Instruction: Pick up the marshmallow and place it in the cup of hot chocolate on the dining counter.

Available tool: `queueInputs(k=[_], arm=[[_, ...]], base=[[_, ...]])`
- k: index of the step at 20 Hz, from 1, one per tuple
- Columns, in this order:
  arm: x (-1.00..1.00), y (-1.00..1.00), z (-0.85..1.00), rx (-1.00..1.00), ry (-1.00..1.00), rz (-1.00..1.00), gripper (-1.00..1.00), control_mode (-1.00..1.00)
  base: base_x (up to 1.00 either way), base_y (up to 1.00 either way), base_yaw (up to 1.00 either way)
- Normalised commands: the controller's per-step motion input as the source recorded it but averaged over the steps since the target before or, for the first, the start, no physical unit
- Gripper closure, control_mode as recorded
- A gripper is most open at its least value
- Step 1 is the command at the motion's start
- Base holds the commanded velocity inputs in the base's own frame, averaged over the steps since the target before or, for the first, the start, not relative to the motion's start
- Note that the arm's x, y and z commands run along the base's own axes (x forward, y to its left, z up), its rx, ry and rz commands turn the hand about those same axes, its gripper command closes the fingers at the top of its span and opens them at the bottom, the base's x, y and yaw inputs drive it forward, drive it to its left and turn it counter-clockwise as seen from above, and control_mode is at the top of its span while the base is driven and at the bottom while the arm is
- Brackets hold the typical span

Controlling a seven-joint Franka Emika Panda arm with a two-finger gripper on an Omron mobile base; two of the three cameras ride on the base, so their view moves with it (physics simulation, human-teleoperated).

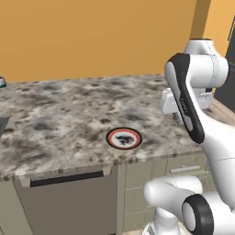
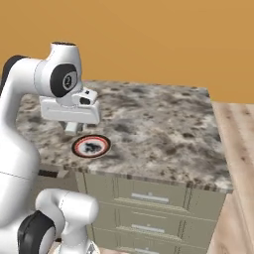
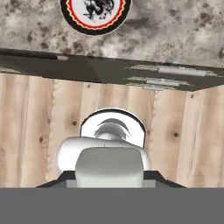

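We hold the pincer together over the table.
Our pincer (image 2: 72, 128) hangs above the table (image 2: 163, 124), fingers together; whether it grips the marshmallow we cannot tell. The plate (image 2: 91, 146) lies just beside it at 5 o'clock. The cup (image 1: 2, 81) stands well apart, at 9 o'clock on the table's edge.

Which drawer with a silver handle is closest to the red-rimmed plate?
The top drawer, directly beneath the stone counter edge. The middle drawer and bottom drawer sit lower, farther from the plate on top.
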Motion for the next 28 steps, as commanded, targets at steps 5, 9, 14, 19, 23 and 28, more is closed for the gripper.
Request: queueInputs(k=[5, 9, 14, 19, 23, 28], arm=[[0.0, 0.0, 0.0, 0.0, 0.0, 0.0, 1.0, 1.0], [0.0, 0.0, 0.0, 0.0, 0.0, 0.0, 1.0, 1.0], [0.0, 0.0, 0.0, 0.0, 0.0, 0.0, 1.0, 1.0], [0.0, 0.0, 0.0, 0.0, 0.0, 0.0, 1.0, 1.0], [0.0, 0.0, 0.0, 0.0, 0.0, 0.0, 1.0, 1.0], [0.0, 0.0, 0.0, 0.0, 0.0, 0.0, 1.0, 1.0]], base=[[-0.49, -1.0, -0.01], [0.0, -1.0, -0.08], [0.14, -1.0, -0.06], [0.18, -1.0, -0.02], [0.36, -1.0, 0.0], [0.78, -1.0, 0.0]])
